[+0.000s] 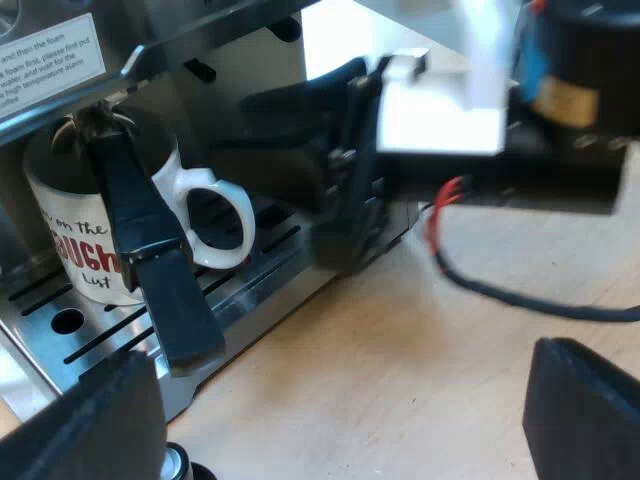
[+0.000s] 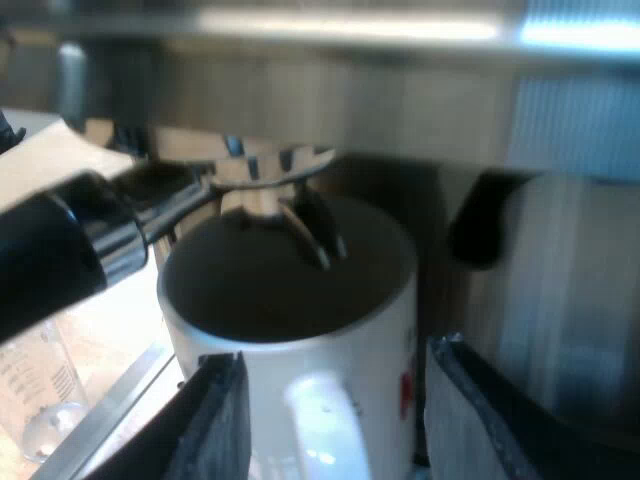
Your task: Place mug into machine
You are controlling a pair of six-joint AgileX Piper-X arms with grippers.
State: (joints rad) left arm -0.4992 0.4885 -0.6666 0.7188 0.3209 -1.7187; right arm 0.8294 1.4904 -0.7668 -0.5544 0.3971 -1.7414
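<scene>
Pale wooden tabletop (image 1: 400,350) runs beside the brushed-steel espresso machine (image 1: 245,70), and the slotted metal drip tray (image 1: 255,268) sits at the machine's foot. The white ceramic mug (image 1: 85,245) with red lettering already stands on this tray. It is directly under the twin spouts of the metal holder (image 2: 268,180), whose dark handle (image 1: 150,265) slopes down across the mug's side.

The right claw (image 2: 335,385) is just before the mug (image 2: 290,300). Its two black fingers stand apart, one on each side of the curved white mug handle (image 2: 320,420), and a gap shows on both sides, so the claw is spread and grips nothing. The left claw (image 1: 340,400) hangs over the tabletop, well apart from the mug. It is also spread wide and empty, and from there the right arm is seen close to the mug handle (image 1: 215,215).

Beyond the right claw's finger, under the dark handle, stands what seems to be a clear measuring glass (image 2: 40,395), though it is hard to be sure.

I judge that the placing is done and the step in hand is the release. The next move calls for drawing the right claw straight back along the mug handle, with its fingers kept wide, so that neither one catches the handle and pulls the mug from under the spouts.
</scene>
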